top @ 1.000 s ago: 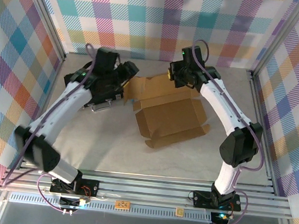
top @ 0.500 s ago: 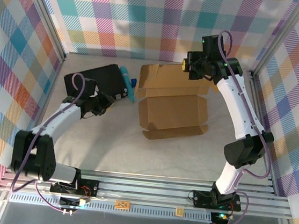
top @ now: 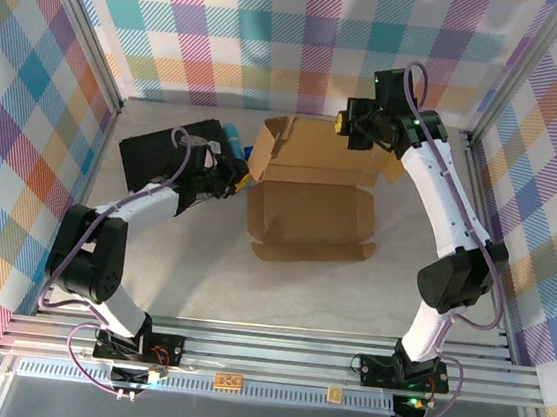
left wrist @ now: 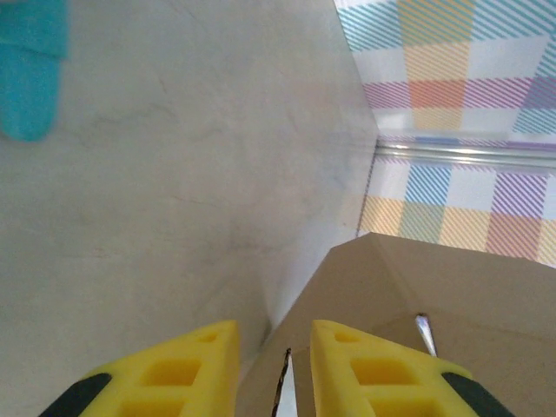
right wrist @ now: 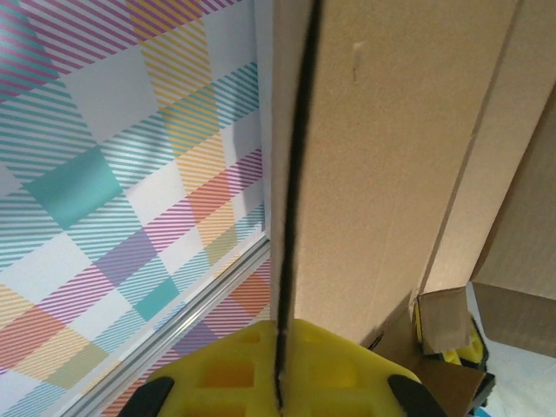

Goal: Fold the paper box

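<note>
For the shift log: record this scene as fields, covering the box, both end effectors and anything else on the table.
paper box: mid-table, base flat, rear panel raised
right end effector: shut on the rear panel's edge
left end effector: open, straddling a cardboard edge on the box's left side
black case: flat, left of the box
teal object: by the case's right end

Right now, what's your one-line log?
right gripper: shut on brown cardboard paper box flap | left gripper: jaws astride box edge | fold unfinished
</note>
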